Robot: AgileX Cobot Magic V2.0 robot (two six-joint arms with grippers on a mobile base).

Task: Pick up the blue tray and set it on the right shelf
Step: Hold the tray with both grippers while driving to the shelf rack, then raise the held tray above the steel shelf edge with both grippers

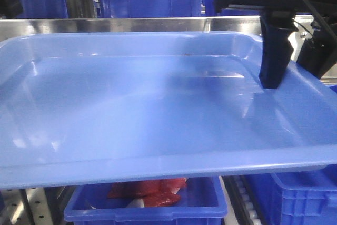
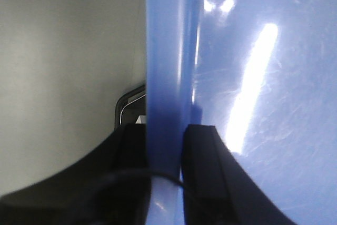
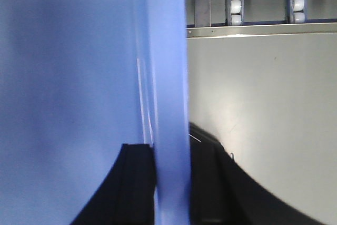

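Gripping opposite rims, the left pincer (image 2: 166,135) and the right pincer (image 3: 171,146) are each closed on the blue tray (image 1: 131,109). Lifting looks done; the empty tray hangs before the steel edge of the right shelf (image 1: 131,25), not yet set down. Below, a darker bin (image 1: 145,214) holds red packets (image 1: 150,191).

The wide, glossy light-blue plastic tray (image 1: 131,114) I hold overruns the front view's side edges and hides most of the red things (image 1: 152,189) in the deep blue bin (image 1: 147,215) below.
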